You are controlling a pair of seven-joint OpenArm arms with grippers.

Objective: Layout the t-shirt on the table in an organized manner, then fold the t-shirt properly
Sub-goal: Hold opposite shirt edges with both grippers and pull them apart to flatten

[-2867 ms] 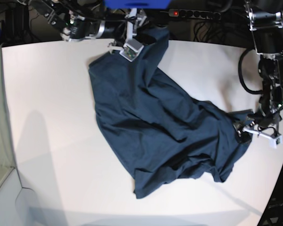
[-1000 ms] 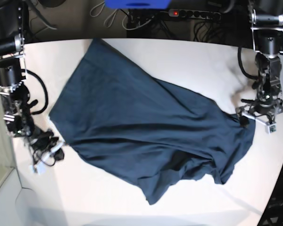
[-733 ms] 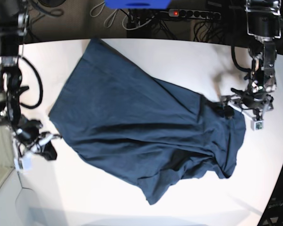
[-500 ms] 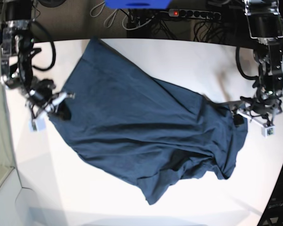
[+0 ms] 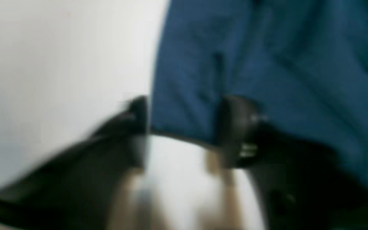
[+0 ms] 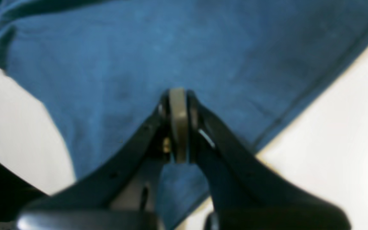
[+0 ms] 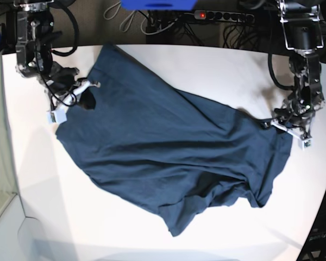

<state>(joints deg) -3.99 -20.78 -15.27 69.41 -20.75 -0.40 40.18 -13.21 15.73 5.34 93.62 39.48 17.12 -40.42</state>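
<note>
Locate the t-shirt lying spread diagonally across the white worktop, running from the far left corner towards the near right, flat at the far end and rumpled into folds at the near right end.

Find the right end effector at the left edge of the t-shirt, near the far corner. In the right wrist view, observe fingers pressed together, tips over the blue cloth, hem running just to the right. Cannot tell whether any cloth is pinched between them.

Find the left end effector at the right edge of the t-shirt, on the side towards the worktop's curved rim. In the left wrist view, heavily blurred, observe fingers standing apart, with the hem of the t-shirt lying between them and bare worktop beside and below.
</note>
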